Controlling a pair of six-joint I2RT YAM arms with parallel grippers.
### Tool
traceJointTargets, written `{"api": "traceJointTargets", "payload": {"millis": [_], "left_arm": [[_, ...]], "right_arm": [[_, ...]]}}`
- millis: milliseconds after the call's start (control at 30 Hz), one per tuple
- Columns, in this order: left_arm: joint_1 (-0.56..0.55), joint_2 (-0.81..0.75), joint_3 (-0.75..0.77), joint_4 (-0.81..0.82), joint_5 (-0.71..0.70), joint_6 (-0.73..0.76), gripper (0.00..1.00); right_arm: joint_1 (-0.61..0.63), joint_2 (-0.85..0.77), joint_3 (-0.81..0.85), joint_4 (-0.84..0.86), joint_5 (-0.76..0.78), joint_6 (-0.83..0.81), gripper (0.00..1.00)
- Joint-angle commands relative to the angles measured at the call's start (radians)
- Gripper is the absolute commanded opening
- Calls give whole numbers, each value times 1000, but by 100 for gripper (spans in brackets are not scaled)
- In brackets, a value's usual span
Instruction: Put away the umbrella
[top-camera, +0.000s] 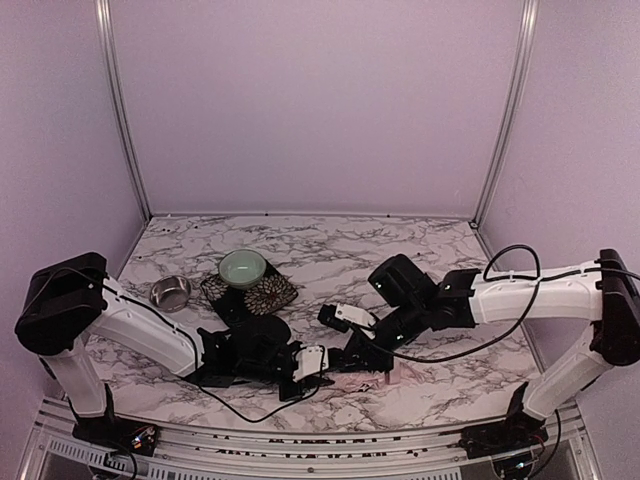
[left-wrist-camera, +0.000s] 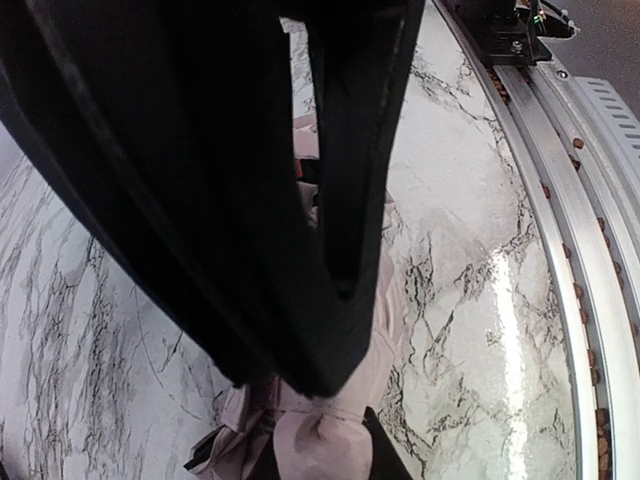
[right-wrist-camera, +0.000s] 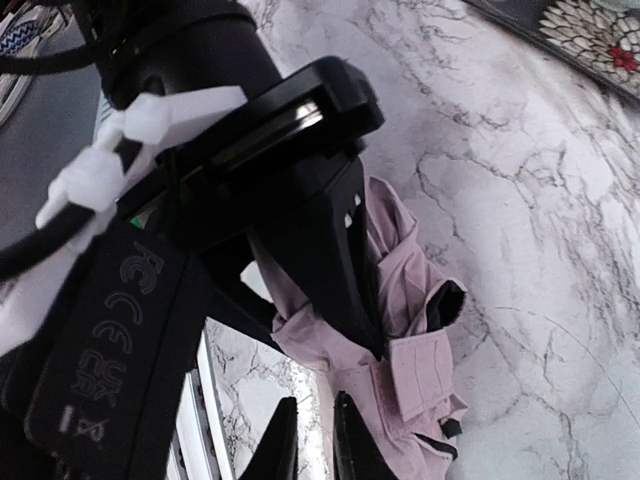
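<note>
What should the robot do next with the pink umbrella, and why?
Probably move the right tool over to the loose flap and pinch it. The umbrella lies bundled but not wrapped shut, the left tool seems to pin its fabric down, and the flap sticks out close beside the right tool.

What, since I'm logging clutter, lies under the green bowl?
The green bowl sits on a dark floral mat; the patch of mat directly beneath it is hidden.
</note>
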Motion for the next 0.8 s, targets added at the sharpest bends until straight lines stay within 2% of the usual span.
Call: {"api": "traceJointTargets", "payload": {"millis": [0,100,233,300,467,500,567,600,767], "left_arm": [[21,12,-35,-372,-66,10,29],[24,-40,-21,-395,-63,3,45],[26,-122,-24,-404,-53,19,57],[26,-160,-29,-407,-50,32,67],[38,-258,-69,-407,-50,45,77],[43,-284,-81,-400,-49,41,85],[55,-345,-119,-376,-40,28,97],[62,-378,-133,-360,-36,25,99],[103,-544,-223,-310,-53,-49,99]], "right_arm": [[-13,-49,70,-70,113,-29,17],[-17,-67,86,-89,150,-45,26],[-5,-63,118,-132,216,-99,44],[19,-59,130,-138,235,-140,54],[37,-10,170,-133,152,-252,89],[37,11,186,-134,147,-267,95],[39,55,219,-139,139,-309,97],[39,79,236,-143,133,-339,97],[44,220,332,-209,69,-514,97]]}}
